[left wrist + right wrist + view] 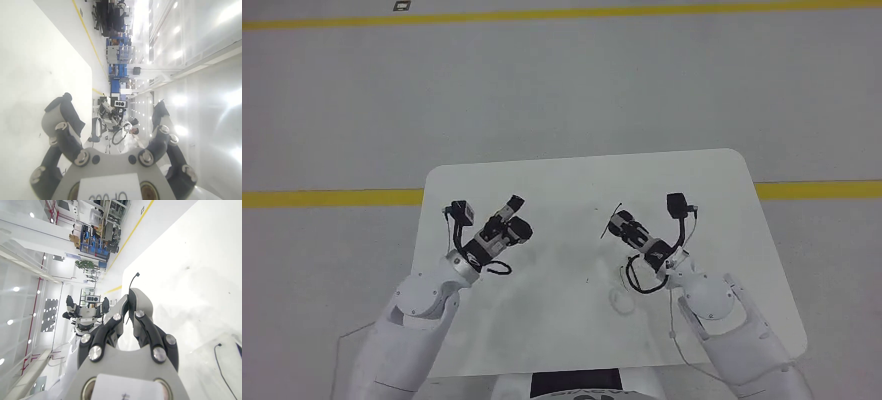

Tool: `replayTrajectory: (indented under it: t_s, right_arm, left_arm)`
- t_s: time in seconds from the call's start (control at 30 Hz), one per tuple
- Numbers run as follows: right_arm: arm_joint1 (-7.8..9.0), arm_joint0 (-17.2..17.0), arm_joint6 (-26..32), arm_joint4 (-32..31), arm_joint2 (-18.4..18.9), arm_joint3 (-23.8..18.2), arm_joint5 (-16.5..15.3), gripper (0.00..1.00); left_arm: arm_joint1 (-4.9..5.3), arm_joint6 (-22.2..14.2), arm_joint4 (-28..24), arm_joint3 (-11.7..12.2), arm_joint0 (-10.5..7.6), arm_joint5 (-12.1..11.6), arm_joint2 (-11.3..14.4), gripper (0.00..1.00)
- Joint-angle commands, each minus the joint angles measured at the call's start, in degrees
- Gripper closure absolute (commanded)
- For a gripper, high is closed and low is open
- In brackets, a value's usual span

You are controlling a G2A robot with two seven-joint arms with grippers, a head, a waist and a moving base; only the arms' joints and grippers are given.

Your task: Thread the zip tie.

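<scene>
With right gripper (129, 298), pinches zip tie (133, 280) tight, head end poking out past the fingertips, strap slanting from 1 to 7 o'clock seen from above. Holds left gripper (113, 102) spread wide with nothing between, at 9 o'clock of the right one, well apart. Hovers both over white table (572, 190).
</scene>
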Motion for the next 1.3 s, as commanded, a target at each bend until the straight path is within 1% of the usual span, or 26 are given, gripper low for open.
replayTrajectory:
  t_s: [0.0,0.1,0.2,0.27,0.3,0.37,0.43,0.8,0.83,0.97,1.03,1.2,1.27]
  right_arm:
    - [-0.14,-0.1,-0.6,1.0,-0.4,-0.3,-0.1,1.00]
    - [-0.46,-0.2,-4.3,0.2,-1.3,-0.6,-0.4,1.00]
    - [-0.91,-0.4,-8.4,0.1,-2.6,-0.6,-1.0,1.00]
    - [-1.20,-0.5,-11.0,-0.1,-3.5,-0.3,-1.5,1.00]
    - [-1.32,-0.5,-12.0,-0.2,-3.8,-0.2,-1.7,1.00]
    - [-1.58,-0.6,-14.1,-0.3,-4.5,0.0,-2.1,1.00]
    - [-1.71,-0.7,-15.6,-0.8,-4.6,0.0,-2.1,1.00]
    - [-1.73,-0.6,-15.7,-1.3,-4.6,0.1,-2.2,1.00]
    - [-1.79,-0.7,-16.2,-1.9,-4.9,0.1,-2.4,1.00]
    - [-2.07,-0.9,-18.1,-3.1,-5.6,0.2,-3.0,1.00]
    - [-2.19,-1.0,-18.7,-3.0,-5.8,0.3,-3.4,1.00]
    - [-2.43,-1.4,-19.6,-3.7,-6.3,0.1,-4.0,1.00]
    - [-2.47,-1.5,-19.2,-3.9,-6.3,0.0,-4.0,1.00]
  left_arm:
    - [-0.08,-0.6,-0.8,-0.2,-0.17,0.2,0.9,0.00]
    - [-0.13,-3.5,-2.3,-0.1,-0.83,-1.3,2.2,0.00]
    - [-0.22,-5.9,-4.0,0.7,-1.66,-2.9,3.5,0.00]
    - [-0.32,-6.4,-5.2,1.7,-2.27,-2.9,4.4,0.00]
    - [-0.37,-6.5,-5.4,1.9,-2.56,-2.8,4.9,0.00]
    - [-0.44,-7.9,-6.0,2.0,-3.09,-3.0,6.0,0.00]
    - [-0.27,-7.5,-2.5,1.8,-3.60,-3.8,5.9,0.00]
    - [-0.27,-7.4,-2.2,1.8,-3.63,-3.7,6.0,0.00]
    - [-0.23,-7.4,-0.2,1.5,-3.83,-3.7,6.6,0.00]
    - [-0.12,-8.1,3.4,1.5,-4.43,-4.7,8.1,0.00]
    - [-0.08,-7.9,5.0,1.7,-4.70,-4.9,8.6,0.00]
    - [-0.10,-6.8,6.6,2.6,-5.23,-5.2,10.2,0.00]
    - [-0.06,-6.8,7.2,2.6,-5.53,-5.9,10.6,0.00]
